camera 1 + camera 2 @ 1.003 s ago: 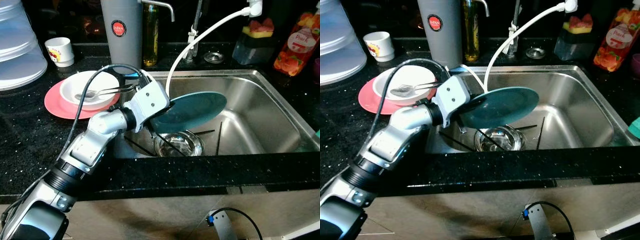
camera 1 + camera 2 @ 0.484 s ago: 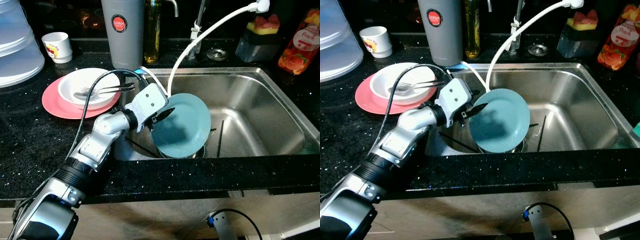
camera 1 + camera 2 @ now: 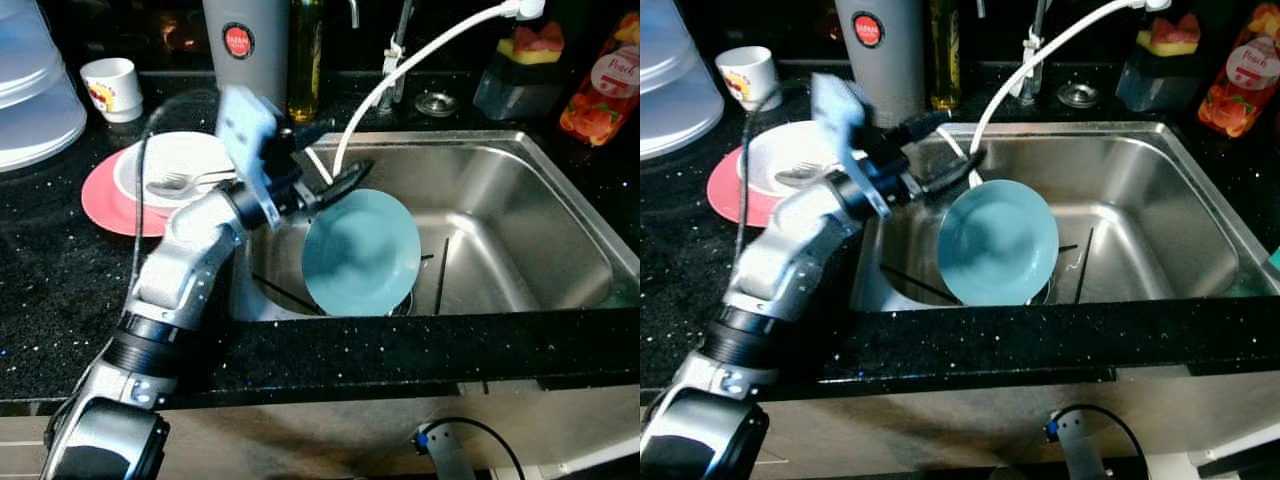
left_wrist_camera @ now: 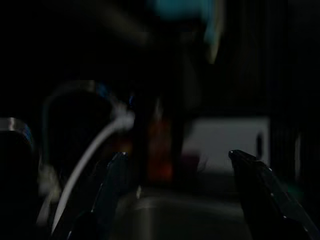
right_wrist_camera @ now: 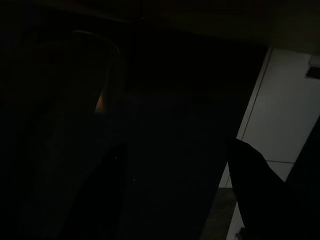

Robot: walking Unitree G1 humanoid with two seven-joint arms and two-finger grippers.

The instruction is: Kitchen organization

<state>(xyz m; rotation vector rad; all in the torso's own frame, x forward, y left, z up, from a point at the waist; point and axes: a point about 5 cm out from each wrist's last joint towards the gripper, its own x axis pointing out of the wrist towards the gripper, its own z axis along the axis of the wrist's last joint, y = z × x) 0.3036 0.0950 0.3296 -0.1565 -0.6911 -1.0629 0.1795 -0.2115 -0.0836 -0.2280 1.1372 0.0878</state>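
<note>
Released, the round teal plate (image 3: 360, 254) is standing on edge in the steel sink (image 3: 540, 215).
Left gripper (image 3: 335, 165) is rising above it, fingers spread apart and empty.

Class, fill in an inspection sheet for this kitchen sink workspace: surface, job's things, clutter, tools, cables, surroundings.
Surface: black speckled counter around a steel sink.
Job's things: teal plate on edge in the sink; white bowl with fork on a pink plate.
Clutter: mug, grey flask, oil bottle, juice bottle.
Tools: left tool open above the teal plate; right tool open, dark.
Cables: white hose over the sink; black cable along the left arm.
Surroundings: stacked plastic containers at the left, cabinet front below the counter.
</note>
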